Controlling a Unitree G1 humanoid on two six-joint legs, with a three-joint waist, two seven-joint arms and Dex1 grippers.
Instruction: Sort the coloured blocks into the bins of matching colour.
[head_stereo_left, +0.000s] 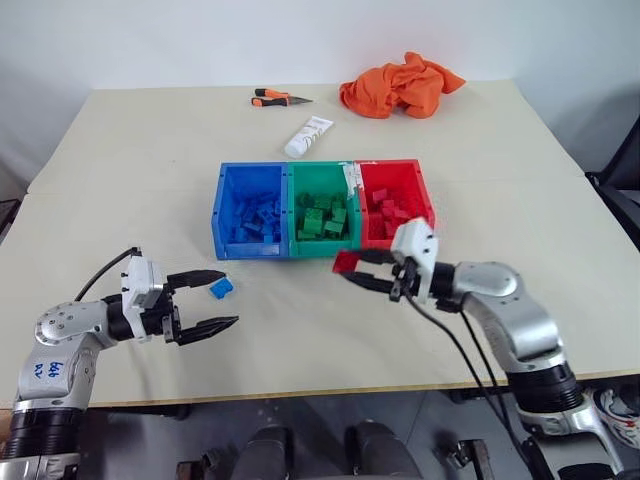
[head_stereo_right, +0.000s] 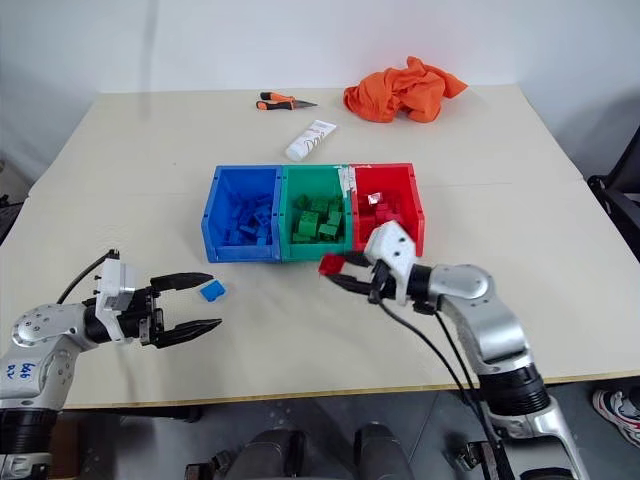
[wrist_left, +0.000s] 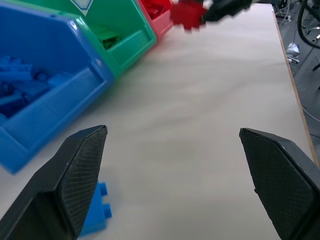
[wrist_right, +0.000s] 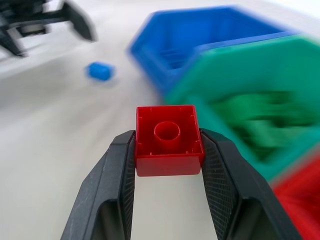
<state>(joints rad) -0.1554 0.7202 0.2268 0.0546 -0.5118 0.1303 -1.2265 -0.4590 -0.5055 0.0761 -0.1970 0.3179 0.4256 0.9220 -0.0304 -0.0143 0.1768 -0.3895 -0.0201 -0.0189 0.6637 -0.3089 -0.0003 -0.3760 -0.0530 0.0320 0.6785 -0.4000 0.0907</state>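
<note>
1. The right end effector (wrist_right: 167, 150) is clamped on a red block (wrist_right: 169, 140), one finger pressed to each side, the hollow underside facing the wrist camera. The block is off the tabletop (head_stereo_left: 330, 350), just in front of the joined bins, near the front edge where green meets red.
2. The step in hand, as I judge it, is carrying this block to the red bin (head_stereo_left: 396, 203). To do it well, lift it above the front wall, carry it over the middle of the red compartment, and only then let go, so it cannot bounce against the divider into the green bin (head_stereo_left: 322, 208).
3. The grip looks square and centred; a slow, level carry should keep the block from twisting out.
4. The left end effector (head_stereo_left: 205, 300) hangs with its fingers spread wide and nothing between them, well apart from the right arm. A blue block (head_stereo_left: 221, 288) lies on the tabletop just beside it, in front of the blue bin (head_stereo_left: 250, 208); it is likely the next piece.
5. All three bins already hold matching blocks. A white slip seems to stand at the green-red divider, though it is too small to be sure.
6. Beyond the bins lie a white tube (head_stereo_left: 308, 136), an orange-handled tool (head_stereo_left: 278, 98) and an orange cloth (head_stereo_left: 400, 85), all clear of the route.
</note>
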